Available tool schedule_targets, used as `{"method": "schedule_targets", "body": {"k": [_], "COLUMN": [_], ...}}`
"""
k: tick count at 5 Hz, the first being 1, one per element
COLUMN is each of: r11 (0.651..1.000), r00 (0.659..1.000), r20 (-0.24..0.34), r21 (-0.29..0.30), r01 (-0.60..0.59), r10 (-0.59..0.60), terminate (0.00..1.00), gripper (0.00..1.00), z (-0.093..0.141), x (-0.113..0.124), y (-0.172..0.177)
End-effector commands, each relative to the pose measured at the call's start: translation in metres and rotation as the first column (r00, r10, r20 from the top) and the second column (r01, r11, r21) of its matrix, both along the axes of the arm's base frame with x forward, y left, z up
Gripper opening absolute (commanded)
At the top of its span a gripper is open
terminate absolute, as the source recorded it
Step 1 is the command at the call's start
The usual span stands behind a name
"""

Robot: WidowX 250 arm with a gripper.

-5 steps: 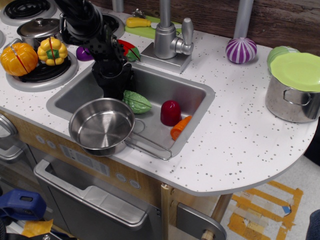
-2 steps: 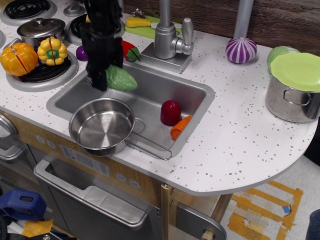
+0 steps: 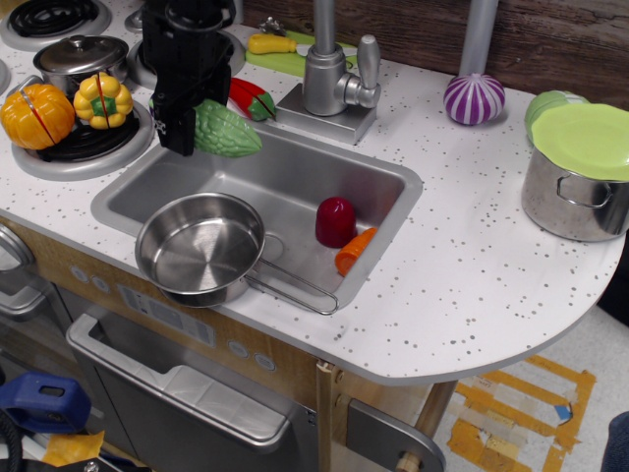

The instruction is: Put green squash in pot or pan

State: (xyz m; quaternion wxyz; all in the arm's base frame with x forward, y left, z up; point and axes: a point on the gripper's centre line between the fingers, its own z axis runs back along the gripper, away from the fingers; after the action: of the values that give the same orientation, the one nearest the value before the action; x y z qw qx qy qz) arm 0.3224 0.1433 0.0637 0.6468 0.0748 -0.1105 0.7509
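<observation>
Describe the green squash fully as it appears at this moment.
The green squash is a bumpy, glossy plastic toy, oval with a pointed end toward the right. It is held above the sink's back left corner in the black gripper, tilted slightly downward to the right, touching nothing else visible. Its left end is hidden by the gripper.

The arm is black all over, with a matte, slightly glossy finish where the light catches it. Its lower section is a blocky, boxy housing with squared edges and ribbed vertical faces. The claw [image 3: 189, 128] at the bottom is the same black, built from straight, flat-sided fingers. A small white marking can be made out.
</observation>
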Motion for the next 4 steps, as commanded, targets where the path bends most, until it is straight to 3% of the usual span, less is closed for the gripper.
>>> {"method": "schedule_targets", "body": {"k": [1, 4], "r11": [0.998, 0.977], "r00": [0.996, 0.975], "r20": [0.071, 0.067], "r21": [0.026, -0.029], "r01": [-0.062, -0.211], "r10": [0.060, 0.212], "terminate": [0.00, 0.00], "gripper": [0.00, 0.00], "z": [0.024, 0.014], "x": [-0.015, -0.056], "y": [-0.015, -0.027]}}
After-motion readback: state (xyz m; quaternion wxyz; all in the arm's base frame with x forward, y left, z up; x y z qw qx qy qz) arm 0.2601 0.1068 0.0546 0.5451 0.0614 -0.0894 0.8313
